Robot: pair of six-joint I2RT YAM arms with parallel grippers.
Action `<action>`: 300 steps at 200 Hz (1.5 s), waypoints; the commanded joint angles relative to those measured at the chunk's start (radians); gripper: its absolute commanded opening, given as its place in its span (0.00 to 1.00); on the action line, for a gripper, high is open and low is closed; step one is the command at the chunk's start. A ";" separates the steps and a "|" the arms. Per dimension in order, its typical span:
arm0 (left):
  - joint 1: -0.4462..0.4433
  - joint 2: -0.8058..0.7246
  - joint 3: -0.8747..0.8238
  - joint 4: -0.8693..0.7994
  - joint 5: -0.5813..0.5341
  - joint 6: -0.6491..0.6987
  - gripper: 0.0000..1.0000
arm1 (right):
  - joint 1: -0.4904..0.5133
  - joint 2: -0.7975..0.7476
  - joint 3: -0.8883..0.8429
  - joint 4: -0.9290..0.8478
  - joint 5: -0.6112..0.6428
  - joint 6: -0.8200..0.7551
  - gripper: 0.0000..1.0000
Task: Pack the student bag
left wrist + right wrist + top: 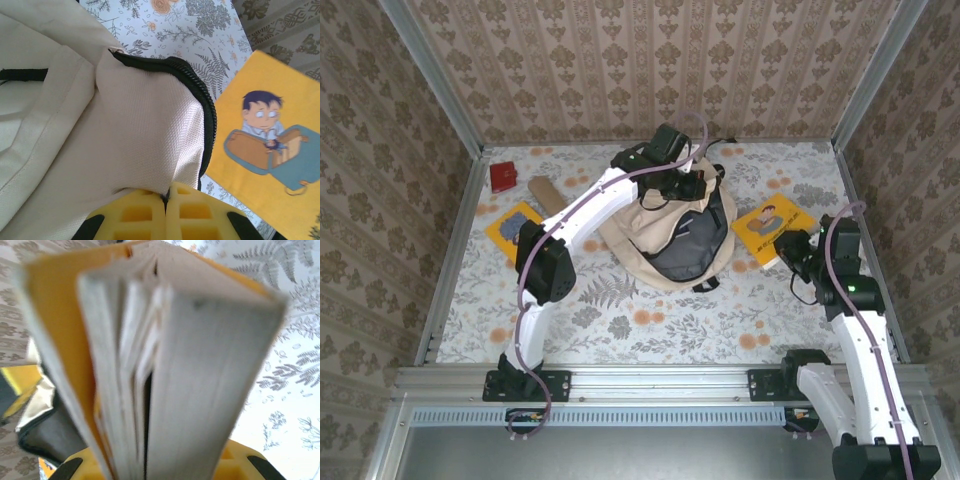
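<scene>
The student bag (632, 238) lies in the middle of the bench (650, 325) in the top view, its dark lining showing through the open mouth. The left gripper (688, 186) sits at the bag's upper edge. In the left wrist view it (167, 202) is pinched fully shut on a fold of beige fabric just beside the zipper (202, 100). That is a thin bite of soft cloth. If the arm pulls too hard, the fold may slide out and the mouth may fall closed, or the whole bag may drag across the bench.

At the right of the top view, the right gripper (788, 252) is closed on the lower right edge of the yellow book (770, 222). In the right wrist view the book (190, 365) rises from between the fingers, pages fanned apart.

- Held by one edge, the book could pivot or slip as it lifts.
- Loose pages or a corner may catch on the zipper rim on the way in.
- Both arms would work close together over the bag's mouth, so they could bump.

A second yellow book (510, 228) lies at the left of the bench, well apart from the bag.
</scene>
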State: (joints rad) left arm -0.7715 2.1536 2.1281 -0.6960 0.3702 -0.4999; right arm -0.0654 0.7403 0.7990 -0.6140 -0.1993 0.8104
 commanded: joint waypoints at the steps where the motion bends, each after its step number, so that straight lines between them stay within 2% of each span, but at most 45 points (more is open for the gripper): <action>1: 0.000 -0.058 0.022 0.062 0.004 0.020 0.05 | -0.001 -0.024 0.048 0.093 -0.079 -0.013 0.05; 22: 0.000 -0.060 0.022 0.064 0.003 0.020 0.05 | 0.005 -0.022 0.016 0.179 -0.169 0.023 0.05; 58: 0.000 -0.063 0.022 0.074 0.012 0.017 0.05 | 0.056 0.007 -0.046 0.275 -0.248 0.050 0.06; 110: -0.002 -0.088 0.003 0.085 0.000 0.012 0.05 | 0.209 0.143 -0.120 0.456 -0.261 0.143 0.06; 144: -0.002 -0.114 -0.021 0.098 -0.002 0.006 0.05 | 0.258 0.251 -0.152 0.651 -0.260 0.219 0.06; 166: -0.002 -0.128 -0.033 0.102 -0.001 0.003 0.05 | 0.280 0.330 -0.148 0.756 -0.241 0.259 0.06; 206: -0.002 -0.146 -0.053 0.109 0.002 -0.008 0.05 | 0.345 0.497 -0.098 0.879 -0.121 0.311 0.06; 235: 0.001 -0.153 -0.055 0.111 -0.009 -0.022 0.05 | 0.431 0.642 -0.045 0.952 0.012 0.316 0.05; 261: 0.010 -0.163 -0.072 0.131 -0.011 -0.046 0.05 | 0.468 0.824 -0.005 1.060 0.077 0.341 0.05; 300: 0.020 -0.192 -0.110 0.153 0.002 -0.063 0.05 | 0.484 0.977 0.079 1.092 0.142 0.388 0.06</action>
State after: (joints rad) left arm -0.7586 2.0499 2.0281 -0.6209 0.3489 -0.5400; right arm 0.4168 1.6566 0.8124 0.4007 -0.1753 1.1614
